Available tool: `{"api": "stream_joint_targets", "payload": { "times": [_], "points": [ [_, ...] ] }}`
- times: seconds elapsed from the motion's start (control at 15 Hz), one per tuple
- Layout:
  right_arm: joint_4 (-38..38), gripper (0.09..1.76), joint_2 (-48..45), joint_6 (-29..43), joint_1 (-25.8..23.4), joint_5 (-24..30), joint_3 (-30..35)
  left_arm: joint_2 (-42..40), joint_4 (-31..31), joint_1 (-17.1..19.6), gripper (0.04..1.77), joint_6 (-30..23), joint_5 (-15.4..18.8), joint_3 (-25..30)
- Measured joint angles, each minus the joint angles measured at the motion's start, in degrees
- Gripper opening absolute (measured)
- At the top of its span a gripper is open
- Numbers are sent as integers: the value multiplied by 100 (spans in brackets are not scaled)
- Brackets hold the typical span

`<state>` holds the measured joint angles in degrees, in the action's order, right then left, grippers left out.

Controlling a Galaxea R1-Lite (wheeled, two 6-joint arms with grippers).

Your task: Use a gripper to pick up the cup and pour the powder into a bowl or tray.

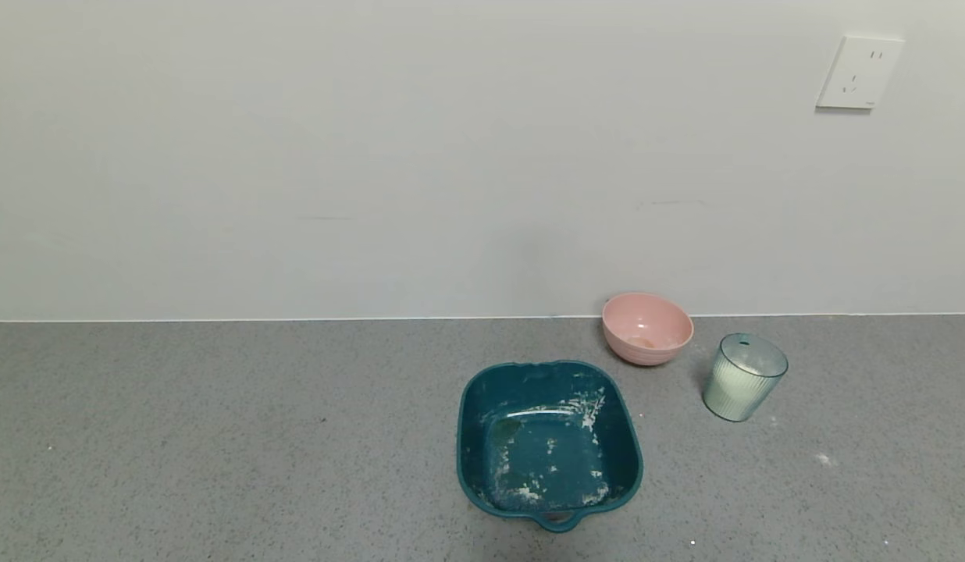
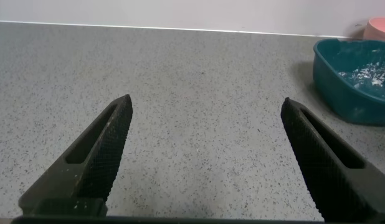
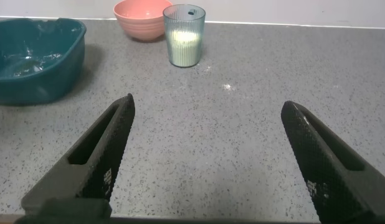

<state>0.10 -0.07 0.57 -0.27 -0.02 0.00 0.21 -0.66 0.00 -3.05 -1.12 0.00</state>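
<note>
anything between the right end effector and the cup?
No object. In the right wrist view, only grey counter with a few white powder specks separates the open right end effector from the cup.

Grey speckled counter (image 1: 217,437), pale wall (image 1: 373,156)
</note>
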Motion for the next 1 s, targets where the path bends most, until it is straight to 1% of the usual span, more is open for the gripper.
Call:
{"api": "stream_joint_targets", "payload": {
  "times": [0.4, 1.0],
  "points": [
    [23, 171, 0, -117, 0, 7, 0, 0, 0, 0, 172, 0, 2, 0],
    [-15, 171, 0, -90, 0, -2, 0, 0, 2, 0, 172, 0, 0, 0]
  ]
}}
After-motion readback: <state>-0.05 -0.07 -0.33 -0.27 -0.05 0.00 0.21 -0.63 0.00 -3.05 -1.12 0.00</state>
